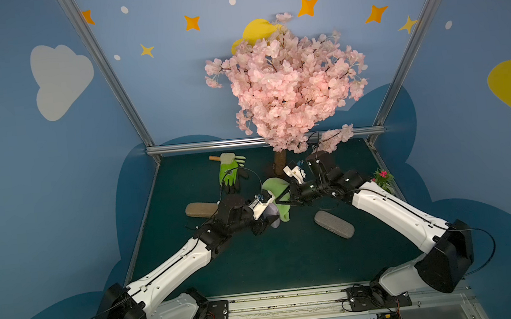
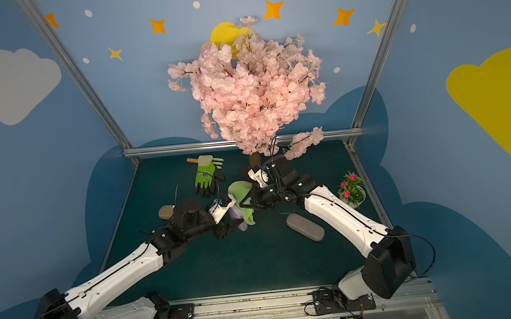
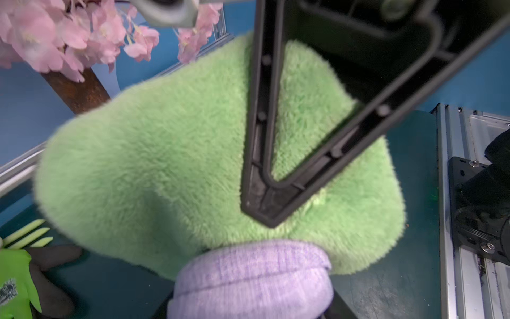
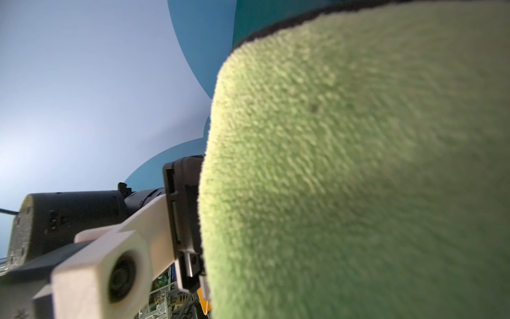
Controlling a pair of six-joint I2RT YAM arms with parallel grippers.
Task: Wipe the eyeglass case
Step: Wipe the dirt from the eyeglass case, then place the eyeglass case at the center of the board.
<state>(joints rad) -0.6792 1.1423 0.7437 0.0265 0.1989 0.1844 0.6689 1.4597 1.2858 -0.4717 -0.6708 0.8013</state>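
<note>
Reading the top view from its lower edge upward, I find the dark green table mat [image 1: 257,262] bare in the foreground. Right of centre, a grey oval fabric case [image 1: 334,224] lies flat, apart from both arms.

Just above centre, the left gripper [image 1: 268,222] clamps a lavender knit-covered eyeglass case [image 3: 251,281] and holds it, as far as I can judge, clear of the mat. A fluffy light-green cloth [image 3: 154,165] rests against the case's exposed end; the left wrist view shows the two touching. The right gripper [image 3: 265,205] has its jaws pressed together, pinching that cloth.

Left of centre, a tan oval case [image 1: 200,209] lies partly hidden behind the left arm. Higher in the frame are a green-and-black work glove [image 1: 229,174], a pink artificial blossom tree [image 1: 288,83] and, at the mat's right edge, a small potted plant with pink flowers [image 1: 384,180].

Status, by my judgement: case and cloth are both picked up and brought into contact, so preparation is complete. No wiped patch is distinguishable, so I cannot tell how much wiping is done. The strokes along the case and the area under the left jaws probably remain.
</note>
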